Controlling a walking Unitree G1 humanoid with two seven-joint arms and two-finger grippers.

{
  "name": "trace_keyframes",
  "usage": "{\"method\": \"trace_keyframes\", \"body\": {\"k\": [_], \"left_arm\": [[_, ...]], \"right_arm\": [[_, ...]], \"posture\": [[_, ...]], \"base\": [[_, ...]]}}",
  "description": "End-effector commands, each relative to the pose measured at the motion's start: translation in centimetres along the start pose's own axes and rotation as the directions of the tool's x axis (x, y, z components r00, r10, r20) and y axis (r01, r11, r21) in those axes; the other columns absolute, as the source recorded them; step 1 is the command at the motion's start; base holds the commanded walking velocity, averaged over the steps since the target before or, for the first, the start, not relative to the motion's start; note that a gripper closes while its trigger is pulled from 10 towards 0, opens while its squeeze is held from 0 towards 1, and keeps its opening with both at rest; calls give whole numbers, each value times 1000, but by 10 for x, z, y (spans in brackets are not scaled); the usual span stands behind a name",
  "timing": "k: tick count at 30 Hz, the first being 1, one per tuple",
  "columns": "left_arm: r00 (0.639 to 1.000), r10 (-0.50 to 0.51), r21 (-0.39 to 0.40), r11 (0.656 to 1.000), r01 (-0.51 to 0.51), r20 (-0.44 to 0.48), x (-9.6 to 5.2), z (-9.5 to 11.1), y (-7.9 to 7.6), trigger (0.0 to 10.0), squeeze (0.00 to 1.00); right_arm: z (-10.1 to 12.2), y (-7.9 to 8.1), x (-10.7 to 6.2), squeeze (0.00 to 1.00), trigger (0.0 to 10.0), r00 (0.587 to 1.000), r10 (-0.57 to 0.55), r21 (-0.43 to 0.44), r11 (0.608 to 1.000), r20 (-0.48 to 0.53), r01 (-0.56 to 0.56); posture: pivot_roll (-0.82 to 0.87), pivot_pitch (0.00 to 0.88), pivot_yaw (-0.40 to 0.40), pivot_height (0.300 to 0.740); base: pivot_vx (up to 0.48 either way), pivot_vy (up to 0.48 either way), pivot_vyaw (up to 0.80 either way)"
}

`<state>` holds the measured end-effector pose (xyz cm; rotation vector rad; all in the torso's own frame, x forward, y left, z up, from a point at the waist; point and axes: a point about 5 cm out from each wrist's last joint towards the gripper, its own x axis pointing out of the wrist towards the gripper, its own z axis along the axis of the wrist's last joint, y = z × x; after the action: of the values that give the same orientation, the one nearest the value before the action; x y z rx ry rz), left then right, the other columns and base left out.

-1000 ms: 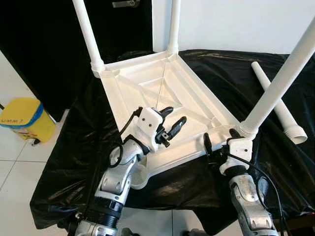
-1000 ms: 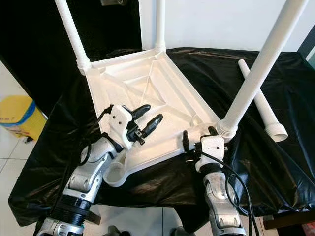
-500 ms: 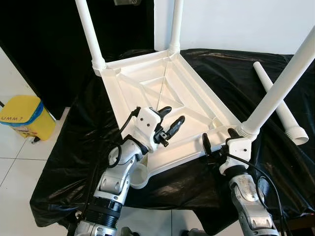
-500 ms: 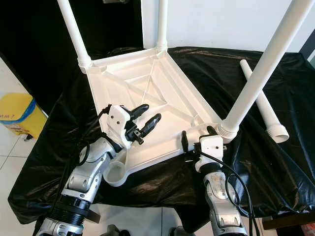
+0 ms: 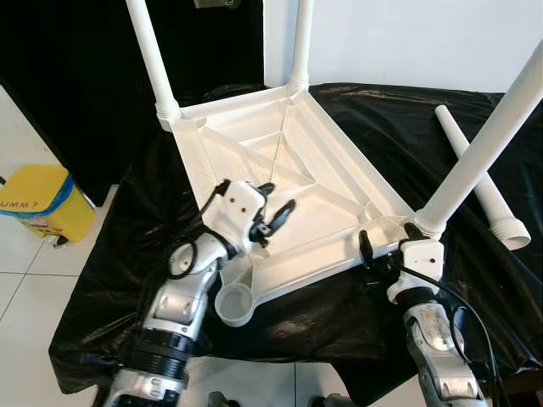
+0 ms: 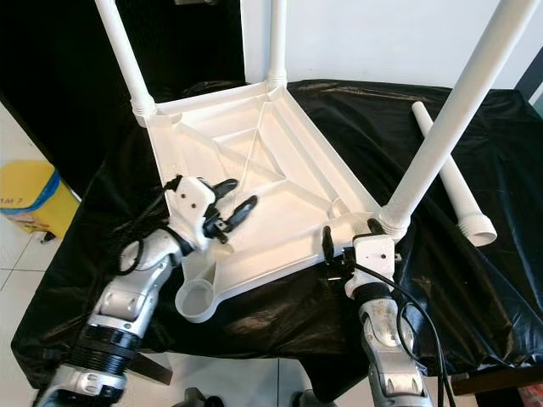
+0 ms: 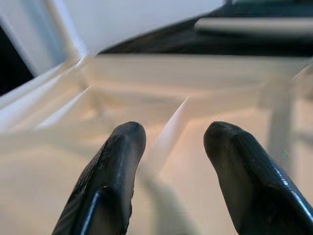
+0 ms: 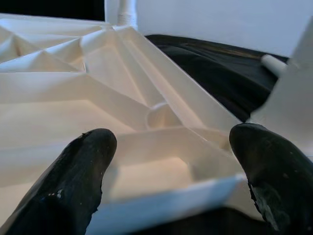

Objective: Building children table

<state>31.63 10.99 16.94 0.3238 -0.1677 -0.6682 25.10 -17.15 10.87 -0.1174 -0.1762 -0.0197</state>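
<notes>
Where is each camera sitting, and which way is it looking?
Left and right eye views: on the head, looking down at the upside-down white table on black cloth; both arms show.
Left wrist view: looks along the left hand at the table's ribbed underside.
Right wrist view: looks along the right hand at the table's near corner.
Shared: every view shows the table.

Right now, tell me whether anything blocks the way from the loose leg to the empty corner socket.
Nothing fills the empty socket at the near left corner. The loose leg lies on the black sheet at the far right, so the upturned tabletop, the fitted near-right leg and the right gripper lie between.
</notes>
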Motion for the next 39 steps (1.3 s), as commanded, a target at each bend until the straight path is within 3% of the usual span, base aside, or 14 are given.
{"method": "trace_keyframes", "body": {"k": [1,5,12,17,21,28,32,39], "left_arm": [[985,154,19,988,-153,-76,-3,-10,9,10000,0],[969,188,50,982,-183,-159,-10,-22,15,10000,0],[956,213,87,976,-199,-200,-15,-25,20,10000,0],[930,267,131,962,-241,-254,-28,-31,36,10000,0],[928,261,141,963,-231,-267,-31,-31,41,10000,0],[936,254,73,967,-243,-242,-31,-22,45,10000,0],[934,268,74,963,-258,-234,-34,-18,48,10000,0],[937,219,106,975,-197,-273,-39,-21,43,10000,0]], "right_arm": [[-2,-2,-5,0,10000,999,-32,-4,999,-20,32],[-2,-6,-14,0,10000,997,-69,-6,998,-26,69],[-3,-13,-26,0,10000,993,-111,-28,994,-34,110],[-6,-13,-38,0,10000,987,-147,-36,989,-63,145],[-8,-10,-40,0,10000,986,-152,-28,988,-73,150],[-10,-7,-40,0,10000,986,-141,-23,990,-86,140],[-9,-11,-35,0,10000,987,-139,-29,990,-82,137],[-9,-11,-32,0,10000,987,-135,-32,991,-84,133]], "posture": [[-189,121,12,740],[-187,125,14,740],[-188,127,15,740],[-184,132,33,740],[-166,140,54,740],[-149,140,31,740],[-143,136,23,740],[-140,131,20,740]], "base": [[0,0,0],[0,0,0],[0,0,0],[0,0,0],[0,0,0],[0,0,0],[0,0,0],[0,0,0]]}}
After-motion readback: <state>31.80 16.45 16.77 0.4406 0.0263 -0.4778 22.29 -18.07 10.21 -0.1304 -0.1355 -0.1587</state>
